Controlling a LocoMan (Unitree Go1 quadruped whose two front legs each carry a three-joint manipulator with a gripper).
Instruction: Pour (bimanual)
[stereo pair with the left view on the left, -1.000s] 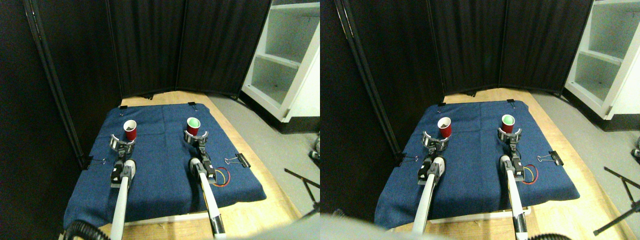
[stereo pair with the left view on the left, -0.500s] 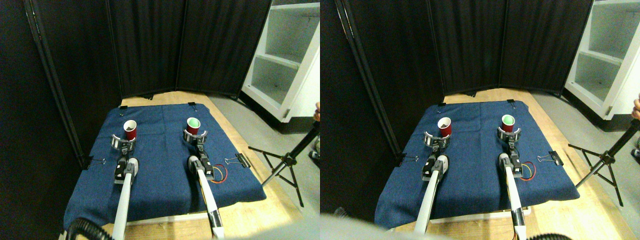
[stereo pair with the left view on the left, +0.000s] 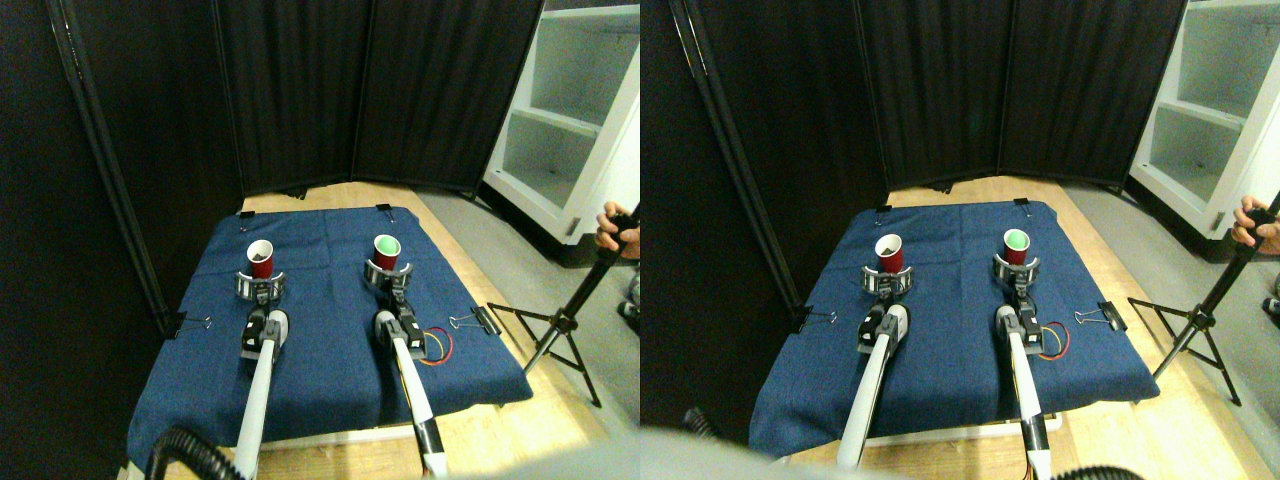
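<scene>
Stereo pair view, the only view. I see two red cups standing upright on a blue cloth (stereo pair with the left view on the left: 330, 340) spread over the worktop (stereo pair with the left view on the left: 500, 430). The left cup (stereo pair with the left view on the left: 260, 257) shows a white rim and a dark inside; the right cup (stereo pair with the left view on the left: 386, 251) shows a green inside, which may be its contents or its lining. The cups stand well apart.

The left claw (stereo pair with the left view on the left: 260, 287) sits at the base of the left cup, its curved grey jaws spread around the lower wall. I cannot tell whether they press on it. The right claw (stereo pair with the left view on the left: 383, 274) sits likewise at the base of the right cup; contact again cannot be confirmed.

Handling, as I judge it: these look like thin-walled disposable cups, light, smooth, tapered and easily crushed or tipped. I would grip low to mid-wall with modest force, keeping the rim clear for pouring.

Binder clips (stereo pair with the left view on the left: 478, 321) pin the felt-like cloth at its edges. At the right edge, a person's hand (stereo pair with the left view on the left: 611, 228) holds a black tripod (stereo pair with the left view on the left: 560, 320) on the floor.
</scene>
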